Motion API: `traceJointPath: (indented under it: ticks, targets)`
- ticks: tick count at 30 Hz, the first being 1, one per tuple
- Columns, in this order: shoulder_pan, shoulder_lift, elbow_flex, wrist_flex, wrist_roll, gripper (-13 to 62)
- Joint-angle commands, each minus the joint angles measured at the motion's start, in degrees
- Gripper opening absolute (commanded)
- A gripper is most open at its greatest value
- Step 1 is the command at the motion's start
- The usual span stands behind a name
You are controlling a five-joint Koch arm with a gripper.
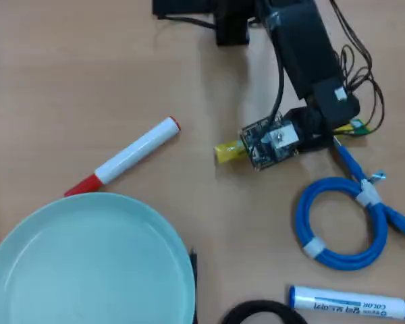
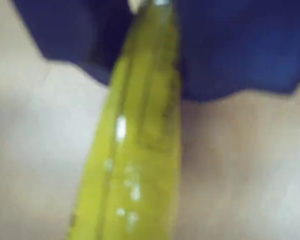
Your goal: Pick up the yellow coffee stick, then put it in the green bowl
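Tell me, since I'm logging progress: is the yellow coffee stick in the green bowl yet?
Not yet. The green bowl is empty in the overhead view; the yellow coffee stick is gripped between my fingers, just above the table.

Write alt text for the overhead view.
A black robot arm holds a yellow coffee stick just above a wooden table, one end poking out. A pale green bowl fills the lower left, a white marker above it, a coiled blue cable right.
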Motion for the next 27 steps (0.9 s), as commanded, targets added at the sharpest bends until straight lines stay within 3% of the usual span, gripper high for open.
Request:
traceJointPath:
  ticks: [1,12,18,27]
  targets:
    - [0.5,9.7,-1.8,5.1,-0.7,-6.5]
    - [0.4,28.7,-5.4,6.9,-1.8,-6.5]
    - [1.1,29.4,-13.5,6.3,-12.8,-6.5]
    - [7.6,29.4,-21.4,1.9,-16.3,-6.5]
